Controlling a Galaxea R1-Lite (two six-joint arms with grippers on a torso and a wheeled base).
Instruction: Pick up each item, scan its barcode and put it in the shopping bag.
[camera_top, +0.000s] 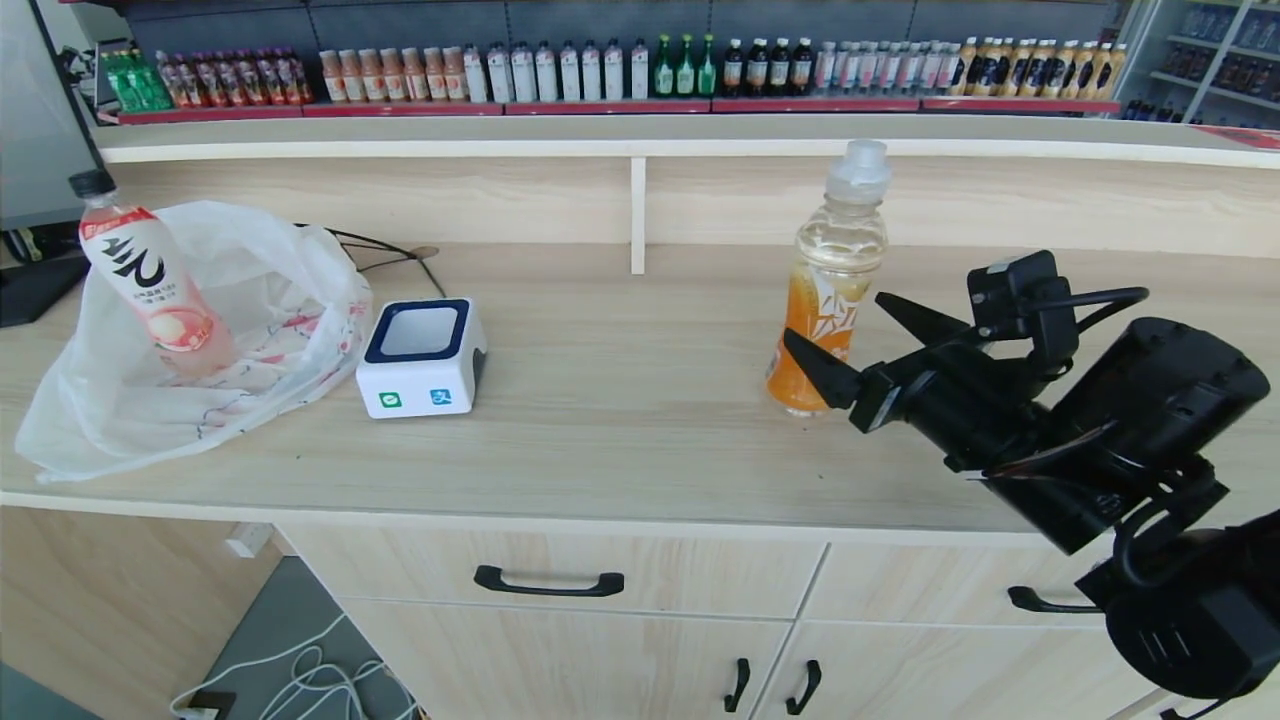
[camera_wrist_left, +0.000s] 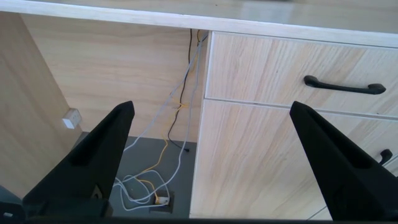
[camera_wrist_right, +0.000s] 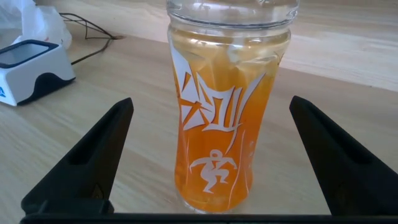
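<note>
Facing the upright orange bottle (camera_top: 836, 262), the right tool (camera_top: 832, 317), wide open.

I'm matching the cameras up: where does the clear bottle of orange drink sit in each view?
Head view: the clear bottle of orange drink stands right of centre.
Right wrist view: the bottle is centred, close.
Left wrist view: faces pale wooden drawer fronts instead.
Shared landmark: the white cube scanner.

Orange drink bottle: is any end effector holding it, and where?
Nothing held: the open right end effector faces the orange drink bottle, not gripping it.
</note>
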